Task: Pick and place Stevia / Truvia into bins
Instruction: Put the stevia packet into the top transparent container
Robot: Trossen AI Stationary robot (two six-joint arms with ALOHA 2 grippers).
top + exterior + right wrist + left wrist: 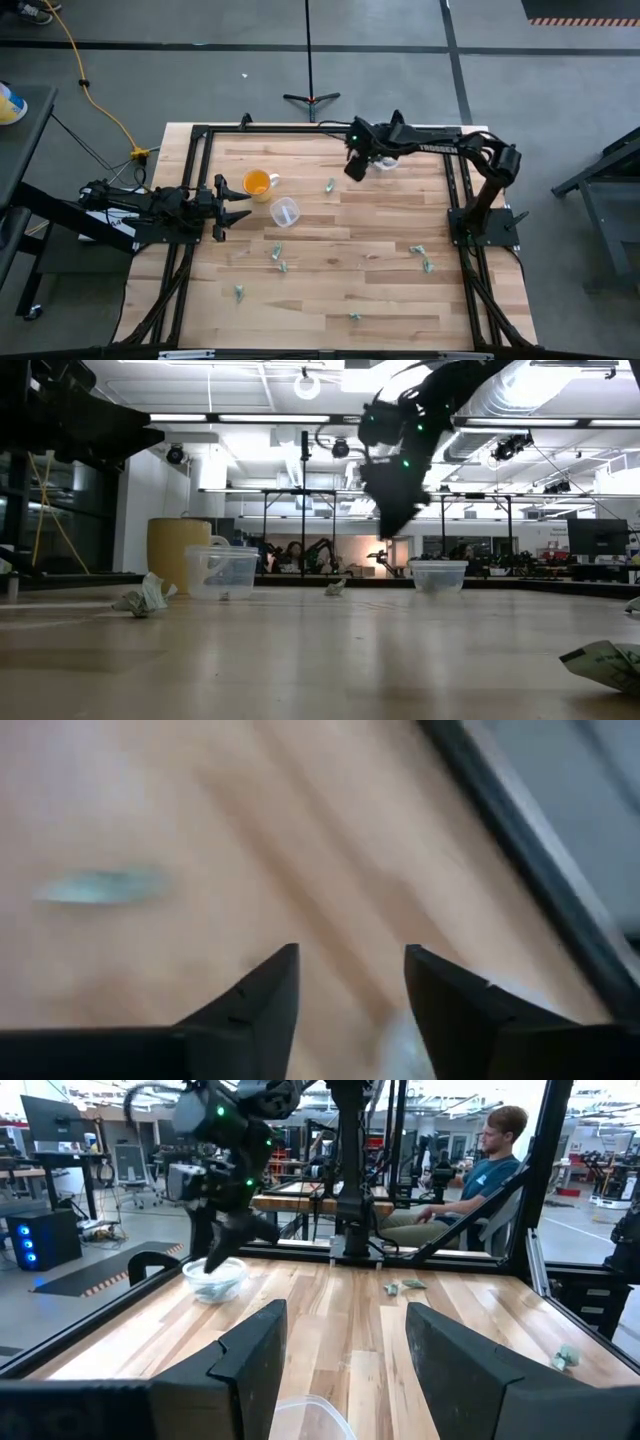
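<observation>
Several green-and-white packets lie flat on the wooden table: one (330, 185) near the middle, two (278, 257) nearer the front, two (422, 257) to the right, and others (239, 292) (354, 316) by the near edge. One clear cup (285, 211) stands just in front of my left gripper (235, 205), which is open and level at the left edge (345, 1350). The second clear cup (383, 160) (438, 575) stands at the far side. My right gripper (355, 165) (395, 525) hangs above the table beside it, open and empty (350, 970). A blurred packet (100, 885) shows ahead of it.
An orange cup with a handle (258, 183) stands next to the near clear cup. A black frame (200, 130) borders the table on the left, far and right sides. A person (490, 1160) sits beyond the table's right side. Bare wood lies in the middle.
</observation>
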